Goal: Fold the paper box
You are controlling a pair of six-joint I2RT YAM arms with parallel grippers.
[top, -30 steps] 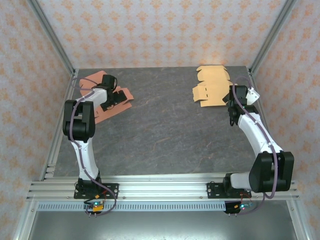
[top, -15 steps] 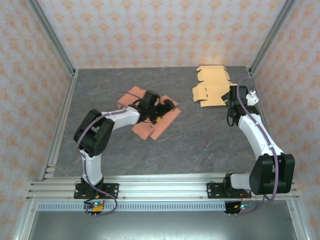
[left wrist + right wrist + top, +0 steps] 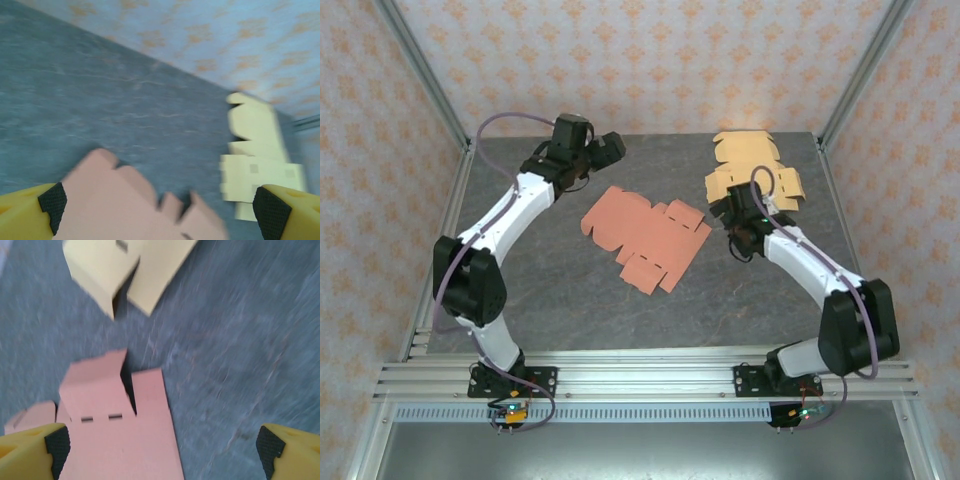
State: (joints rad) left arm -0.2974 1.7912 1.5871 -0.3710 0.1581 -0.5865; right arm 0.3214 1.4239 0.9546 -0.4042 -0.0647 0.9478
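My left gripper (image 3: 609, 146) hangs near the table's (image 3: 550, 290) far edge, a little left of the middle, jaws wide apart and empty. From its wrist camera (image 3: 162, 214) I look down on the nearest edge of the pink cardboard sheet (image 3: 125, 205).

That sheet (image 3: 645, 236) lies flat near the middle of the table, a thin die-cut piece with notched tabs, slots and scored lines. It looks light, so I expect it to slide if pushed.

My right gripper (image 3: 724, 212) sits just beside its right edge, also spread and holding nothing. I'd pin the middle panel with one gripper, then lift a side flap along its crease with the other.

Pale yellow sheets (image 3: 752, 170) lie by the far-right corner.
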